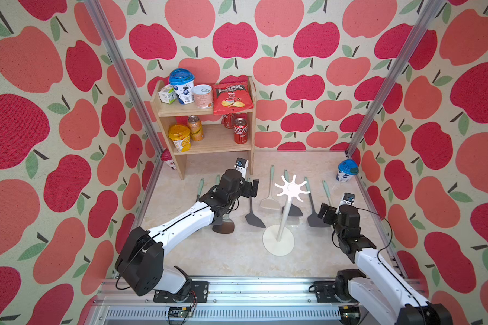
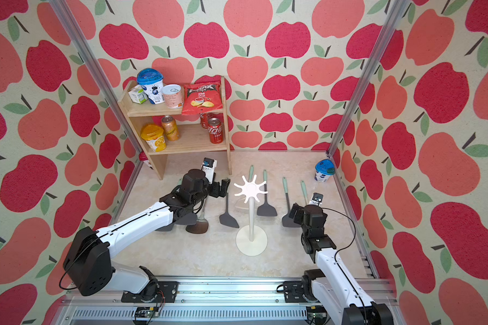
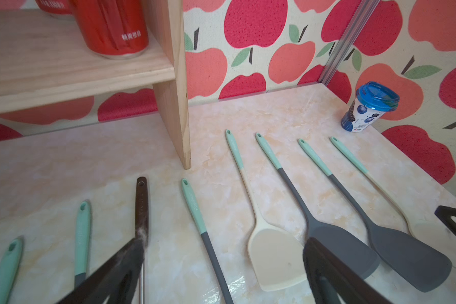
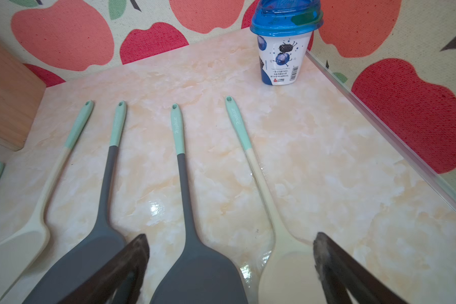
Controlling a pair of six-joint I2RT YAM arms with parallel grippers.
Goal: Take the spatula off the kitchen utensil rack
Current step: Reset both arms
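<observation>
The white kitchen utensil rack [image 1: 292,189] [image 2: 250,189] stands mid-table, and its prongs hold nothing in both top views. Several spatulas lie flat in a row on the table behind it. Among them are a brown-handled metal spatula [image 3: 142,200] [image 1: 223,226], a grey one [image 1: 254,219] [image 3: 211,252] and a cream one [image 1: 270,202] [image 3: 274,255]. My left gripper [image 1: 251,188] [image 3: 225,246] hovers open just left of the rack top, over the grey spatula's handle, holding nothing. My right gripper [image 1: 326,210] [image 4: 230,237] is open and empty above a grey spatula blade [image 4: 200,273] and a cream blade [image 4: 287,276].
A wooden two-tier shelf [image 1: 206,146] with cans, cups and a chip bag stands at the back left, close behind my left gripper. A blue-lidded yogurt cup [image 1: 347,170] [image 4: 282,52] sits in the back right corner. Metal frame posts line both table sides.
</observation>
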